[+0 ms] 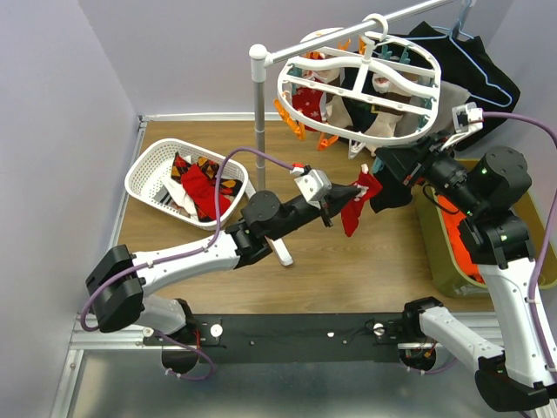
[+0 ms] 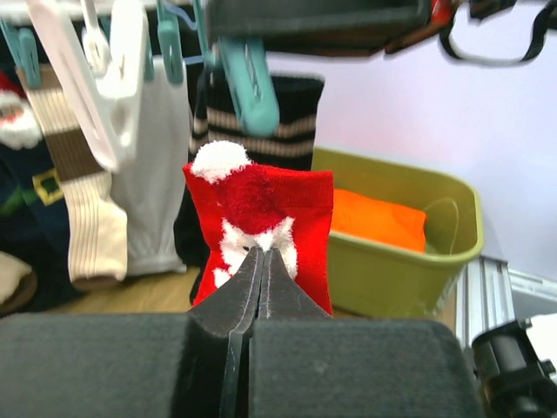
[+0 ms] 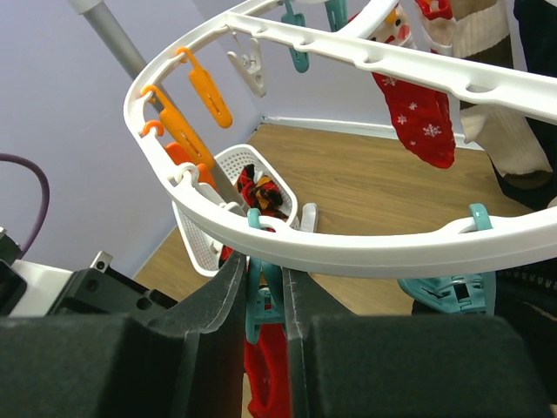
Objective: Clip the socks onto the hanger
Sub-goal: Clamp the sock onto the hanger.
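Red sock (image 2: 261,205) clamped in outstretched left end effector (image 2: 262,254), raised right end effector (image 3: 264,268) squeezing teal clip (image 3: 253,309) on hanger (image 3: 365,252)

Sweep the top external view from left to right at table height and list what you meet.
white lattice basket → upright pole → red sock, pinched in the jaws of the left gripper → olive bin
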{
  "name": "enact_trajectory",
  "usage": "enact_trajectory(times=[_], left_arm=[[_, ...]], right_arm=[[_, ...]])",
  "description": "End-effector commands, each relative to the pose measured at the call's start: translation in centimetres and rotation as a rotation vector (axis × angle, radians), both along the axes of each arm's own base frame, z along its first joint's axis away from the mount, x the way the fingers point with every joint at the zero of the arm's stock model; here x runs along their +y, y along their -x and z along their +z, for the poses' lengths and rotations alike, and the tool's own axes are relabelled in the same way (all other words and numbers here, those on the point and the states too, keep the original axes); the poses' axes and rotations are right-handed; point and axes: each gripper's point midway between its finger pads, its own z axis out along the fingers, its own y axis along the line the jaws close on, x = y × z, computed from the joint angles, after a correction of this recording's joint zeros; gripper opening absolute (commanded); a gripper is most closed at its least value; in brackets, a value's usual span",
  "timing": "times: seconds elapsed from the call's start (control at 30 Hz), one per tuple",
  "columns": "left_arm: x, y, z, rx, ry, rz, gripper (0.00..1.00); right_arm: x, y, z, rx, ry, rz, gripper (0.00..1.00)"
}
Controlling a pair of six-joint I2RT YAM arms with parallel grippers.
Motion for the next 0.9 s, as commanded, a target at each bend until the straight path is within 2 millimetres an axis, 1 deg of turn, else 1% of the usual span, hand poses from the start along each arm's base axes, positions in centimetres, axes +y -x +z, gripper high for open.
enact_trajectory(times=[0.0, 0.1, 0.23, 0.57, 0.87], left_arm=[[-0.42, 0.26, 3.80, -0.100, 0.093, -0.013, 0.00], [-0.55, 0.22, 4.17, -0.111, 0.099, -0.014, 0.00], [-0.72, 0.12, 4.17, -0.112, 0.099, -0.013, 0.00], [-1.16, -0.37, 3.43, -0.109, 0.082, -0.001, 0.00], [-1.34, -0.47, 3.76, -0.117, 0.084, 0.000, 0.00]], right_arm=[[0.36, 0.30, -0.31, -0.002, -0.003, 0.026, 0.18], [0.34, 0.25, -0.55, 0.003, 0.002, 0.024, 0.18], [0.34, 0.32, -0.55, 0.002, 0.004, 0.026, 0.18], [0.29, 0.50, 0.08, -0.009, -0.003, 0.025, 0.18], [0.23, 0.51, 0.06, -0.010, 0.004, 0.023, 0.17]])
